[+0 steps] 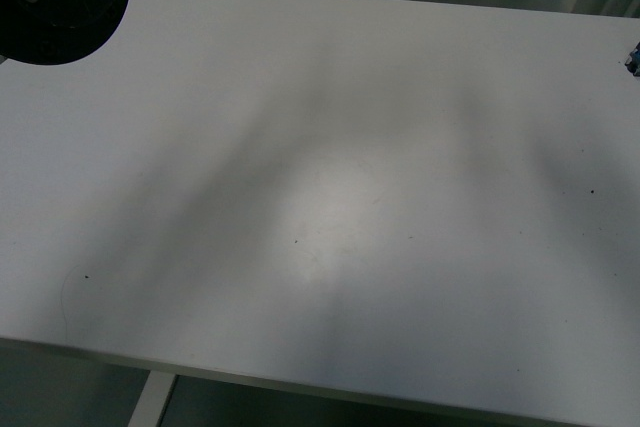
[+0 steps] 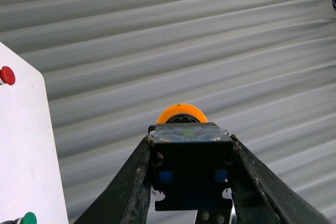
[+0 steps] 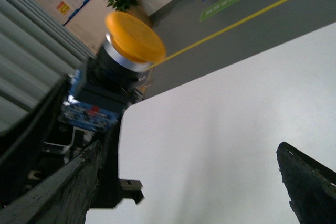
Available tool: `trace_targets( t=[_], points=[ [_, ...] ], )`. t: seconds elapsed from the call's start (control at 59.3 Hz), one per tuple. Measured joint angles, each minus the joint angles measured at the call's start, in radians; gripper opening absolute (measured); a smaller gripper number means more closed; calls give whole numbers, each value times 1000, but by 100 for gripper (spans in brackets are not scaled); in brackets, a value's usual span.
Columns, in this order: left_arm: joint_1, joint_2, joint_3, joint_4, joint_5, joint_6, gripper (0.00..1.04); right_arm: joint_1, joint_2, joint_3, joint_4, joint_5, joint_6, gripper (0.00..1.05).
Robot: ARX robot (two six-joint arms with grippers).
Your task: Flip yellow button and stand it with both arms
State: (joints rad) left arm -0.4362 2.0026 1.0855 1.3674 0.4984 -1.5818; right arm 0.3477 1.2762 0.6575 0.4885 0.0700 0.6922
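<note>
One yellow button point(image 2: 191, 163) is clamped in the left gripper point(image 2: 191, 141) | right gripper point(image 3: 190, 153) is spread wide, nothing gripped.

The yellow button point(image 2: 190, 150) — orange-yellow cap, black body (2 blue bits) — against a grey ribbed wall point(image 2: 184, 35); white table point(image 1: 320, 197).

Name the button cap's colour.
Yellow button cap: yellow-orange, best in right wrist view.

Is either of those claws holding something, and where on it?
The left gripper holds the yellow button by the sides of its black body; the right gripper is open, empty.
</note>
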Motion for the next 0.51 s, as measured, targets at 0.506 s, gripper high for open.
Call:
trace_targets(
  t=[0.506],
  points=[
    [0, 0, 0, 0, 0, 0, 35, -64, 164, 227, -46, -84, 106, 97]
  ],
)
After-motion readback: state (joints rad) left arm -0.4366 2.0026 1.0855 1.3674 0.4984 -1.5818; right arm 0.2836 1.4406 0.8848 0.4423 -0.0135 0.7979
